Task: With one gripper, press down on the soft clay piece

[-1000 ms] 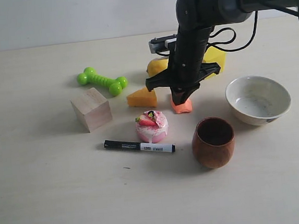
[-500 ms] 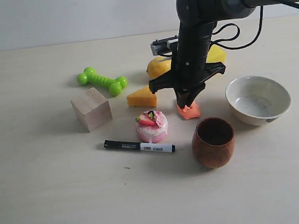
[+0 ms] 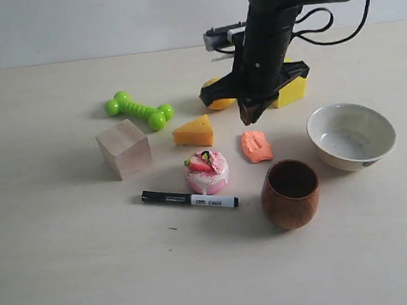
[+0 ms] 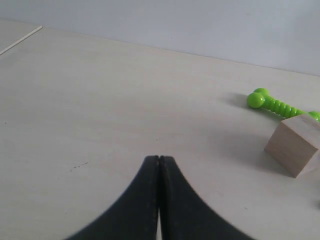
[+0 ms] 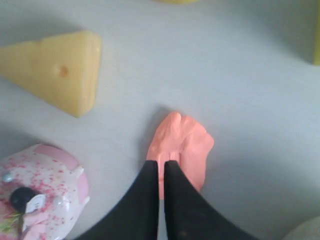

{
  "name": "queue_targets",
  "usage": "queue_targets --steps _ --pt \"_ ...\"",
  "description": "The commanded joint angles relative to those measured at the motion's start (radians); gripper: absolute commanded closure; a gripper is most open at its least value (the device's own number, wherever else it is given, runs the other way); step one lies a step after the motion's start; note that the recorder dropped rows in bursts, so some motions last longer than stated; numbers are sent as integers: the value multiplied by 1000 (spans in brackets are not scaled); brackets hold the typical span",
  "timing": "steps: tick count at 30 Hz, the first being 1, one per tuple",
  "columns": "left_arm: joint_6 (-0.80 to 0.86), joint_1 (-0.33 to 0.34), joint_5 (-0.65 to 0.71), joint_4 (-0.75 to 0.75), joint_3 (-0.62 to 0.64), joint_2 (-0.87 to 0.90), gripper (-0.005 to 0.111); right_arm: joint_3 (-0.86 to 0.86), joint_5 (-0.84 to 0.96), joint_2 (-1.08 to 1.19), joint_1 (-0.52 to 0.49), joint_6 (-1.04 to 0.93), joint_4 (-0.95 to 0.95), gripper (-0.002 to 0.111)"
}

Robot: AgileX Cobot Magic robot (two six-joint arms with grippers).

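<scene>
The black narrow-fingered right gripper (image 3: 247,117) has been lifted off the flattened salmon-orange soft clay piece (image 3: 256,146), its fingers closed on nothing. The press is judged done.

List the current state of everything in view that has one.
soft clay piece: flattened, dented, lying free.
right gripper: shut, above the soft clay piece, not touching it.
left gripper: shut, holding nothing.
wooden cup: upright, empty.
white bowl: upright, empty.
marker: lying flat, cap on.
</scene>
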Motion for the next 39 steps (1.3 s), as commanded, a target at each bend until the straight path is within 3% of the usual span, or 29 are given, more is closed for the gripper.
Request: queue_targets --steps 1,4,9,12,25,33,39 --pt "-3 1 -9 0 -3 -6 107 6 -20 -111 0 -9 -18 108" --pt "-3 1 -9 0 -3 -6 107 47 -27 -197 0 -9 -9 108" --pt "-3 1 -9 0 -3 -6 107 503 -423 -577 0 11 25 108" --pt "-3 1 -9 0 -3 -6 107 675 -477 -811 0 17 -12 108" --pt "-3 1 -9 0 -3 -6 107 691 -417 -1234 0 8 -16 108" --pt "-3 1 -9 0 -3 -6 107 699 -402 -1394 -9 29 -193 108" --pt "-3 1 -9 0 -3 -6 107 782 -407 -1528 -250 54 -211 108"
